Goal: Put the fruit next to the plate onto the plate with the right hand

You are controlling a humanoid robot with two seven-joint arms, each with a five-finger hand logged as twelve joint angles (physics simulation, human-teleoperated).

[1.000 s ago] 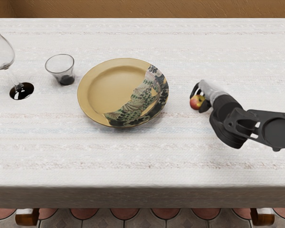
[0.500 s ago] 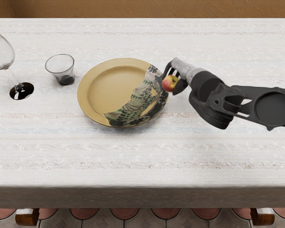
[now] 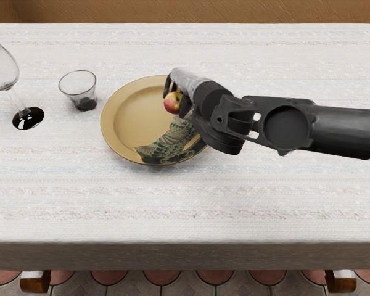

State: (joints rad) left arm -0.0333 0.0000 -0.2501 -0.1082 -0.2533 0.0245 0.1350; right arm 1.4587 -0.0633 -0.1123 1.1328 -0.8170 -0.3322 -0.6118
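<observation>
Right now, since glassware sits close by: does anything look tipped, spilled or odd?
The wine glass at the left edge seems to lean left off its foot, though the camera's slant may cause that. No spill shows. The tumbler stands upright; the right hand holds the apple over the plate.

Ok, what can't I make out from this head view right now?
Head view only:
- Small red-yellow apple: whether it hangs above or touches the round mustard-yellow plate; one slanted view cannot show height.
- Plate's right rim: hidden behind the dark right hand and forearm.
- Clear wine glass: bowl cut off by the left edge.
- Left arm: out of view.
</observation>
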